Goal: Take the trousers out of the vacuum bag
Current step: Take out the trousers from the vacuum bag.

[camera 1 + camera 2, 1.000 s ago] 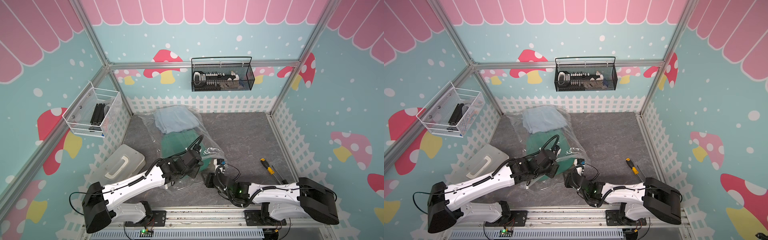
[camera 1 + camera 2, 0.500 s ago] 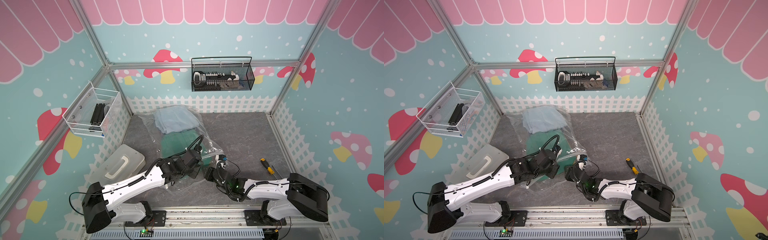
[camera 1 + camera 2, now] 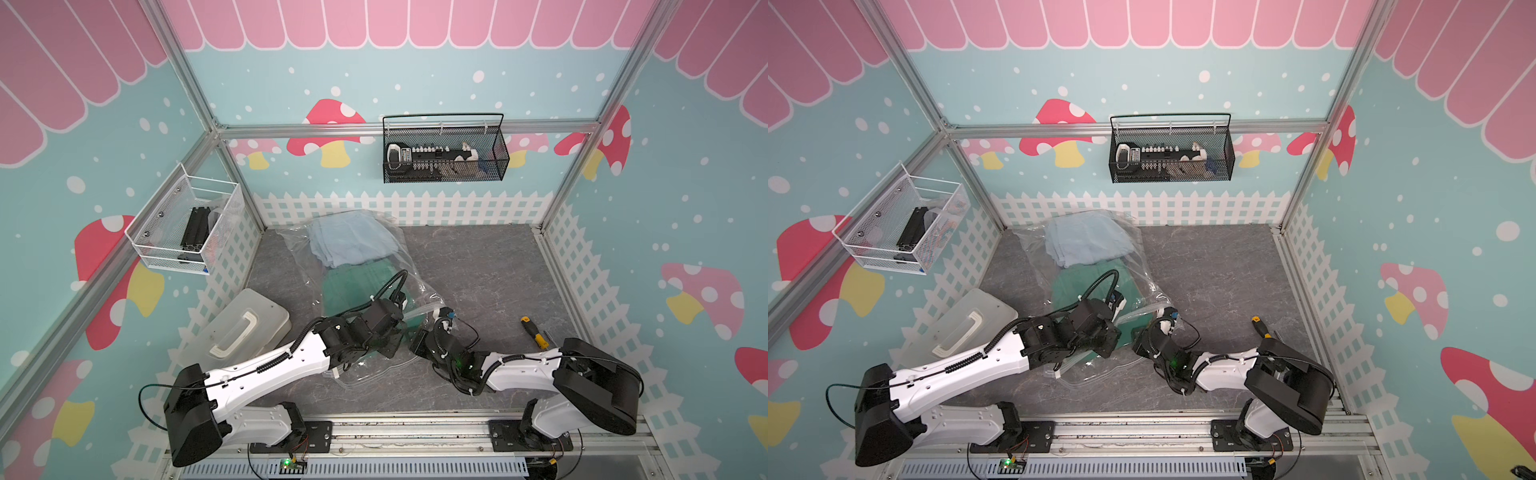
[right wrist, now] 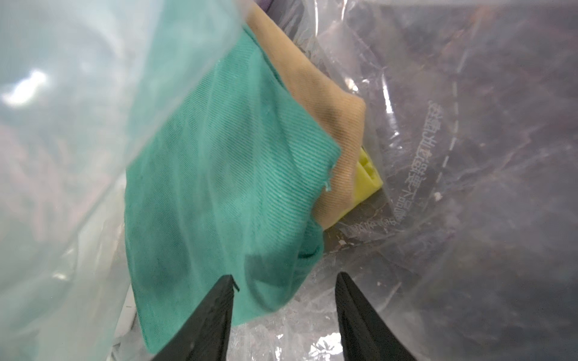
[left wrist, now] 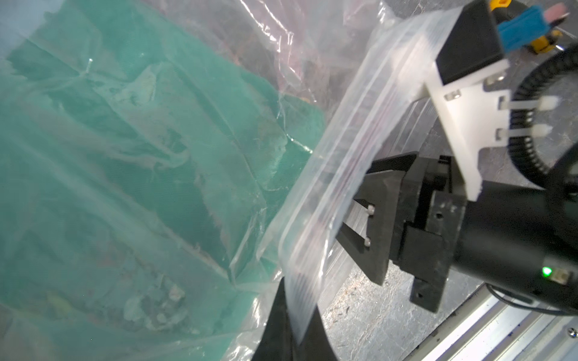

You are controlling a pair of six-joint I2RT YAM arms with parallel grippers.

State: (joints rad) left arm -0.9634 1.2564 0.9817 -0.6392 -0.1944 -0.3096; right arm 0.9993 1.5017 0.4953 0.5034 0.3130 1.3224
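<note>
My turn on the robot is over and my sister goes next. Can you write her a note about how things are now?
Left end effector: shut on the vacuum bag at its zip edge, lifting it.
Right end effector: open at the bag's mouth, holding nothing, the green trousers just ahead.
Inside the bag: green trousers on tan trousers on yellow trousers; light blue trousers at the far end, seemingly inside too.
Done: mouth opened. Left: every pair to pull out.

Glossy, crinkled clear-plastic vacuum bag (image 4: 438,156) over matt twill-cloth trousers (image 4: 219,187).
</note>
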